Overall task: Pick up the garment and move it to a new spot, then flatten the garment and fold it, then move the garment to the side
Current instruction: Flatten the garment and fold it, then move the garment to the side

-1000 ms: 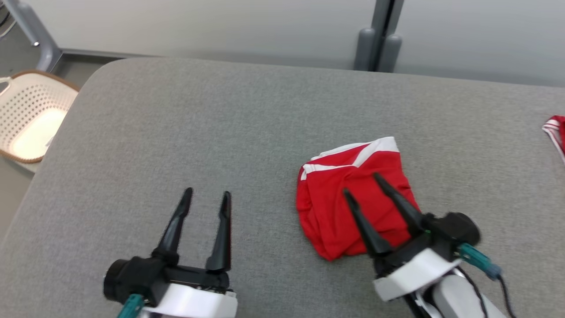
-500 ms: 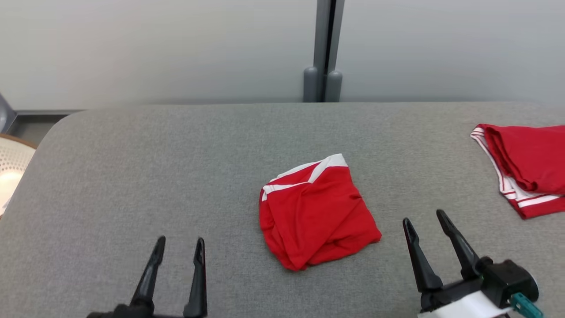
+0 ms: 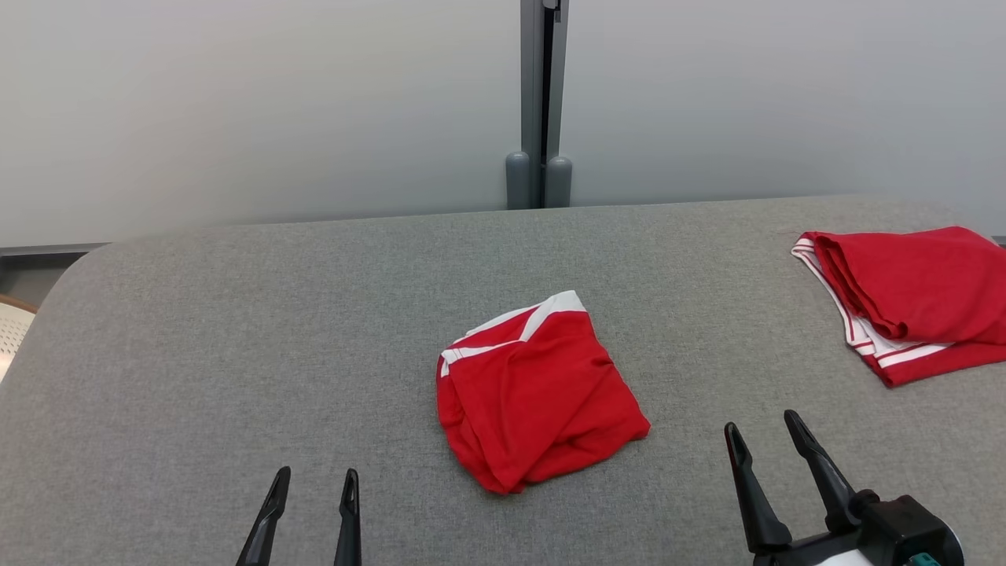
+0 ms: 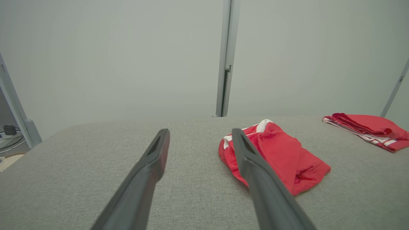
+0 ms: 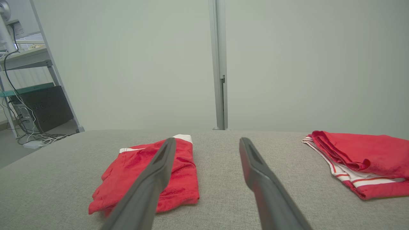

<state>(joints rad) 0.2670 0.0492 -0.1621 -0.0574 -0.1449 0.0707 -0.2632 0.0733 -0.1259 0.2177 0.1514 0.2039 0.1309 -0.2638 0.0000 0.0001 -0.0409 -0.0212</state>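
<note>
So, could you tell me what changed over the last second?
The right gripper drew back off the folded garment, now clear to its right; the left gripper pulled back too. The head view swung. The garment kept its shape on the table; both grippers stayed open.

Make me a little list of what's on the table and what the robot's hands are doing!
table: grey, padded
middle garment: red with white trim, folded, lying near the table's middle
right garment: red with white stripes, folded, at the far right
left hand: open, empty, left of the middle garment
right hand: open, empty, right of the middle garment, not touching it
</note>
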